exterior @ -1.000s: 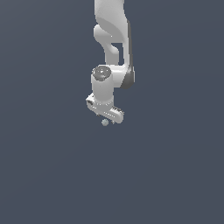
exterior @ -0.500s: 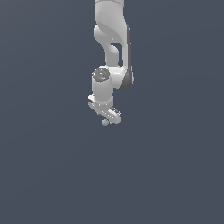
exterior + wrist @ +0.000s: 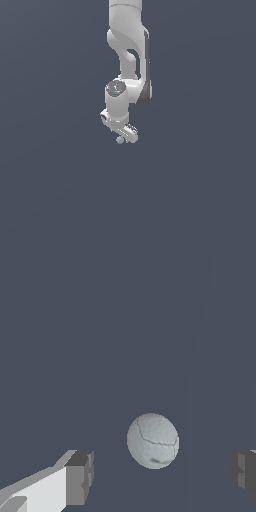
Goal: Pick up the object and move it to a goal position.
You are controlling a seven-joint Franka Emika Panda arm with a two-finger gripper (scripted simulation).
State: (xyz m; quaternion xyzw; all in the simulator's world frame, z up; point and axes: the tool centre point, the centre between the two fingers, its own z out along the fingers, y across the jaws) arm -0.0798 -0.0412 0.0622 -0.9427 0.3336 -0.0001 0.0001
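The object is a tiny pale grey-blue ball (image 3: 120, 140), lying on the flat dark grey ground just under the white arm's hand. In the wrist view the ball (image 3: 152, 440) sits between the two fingertips, closer to neither pad by much, with clear gaps on both sides. My gripper (image 3: 123, 137) is open and hovers right above the ball; in the wrist view the gripper (image 3: 162, 476) shows one white finger with a grey pad (image 3: 80, 477) and the edge of the other pad (image 3: 244, 472). Nothing touches the ball.
Only the flat dark grey ground (image 3: 60, 190) surrounds the arm in both views. The white arm (image 3: 129, 55) comes down from the top of the exterior view. No goal marker shows.
The hand has come down toward the ball over the last second, so the gap between fingertips and ball has narrowed. The ball has not moved.
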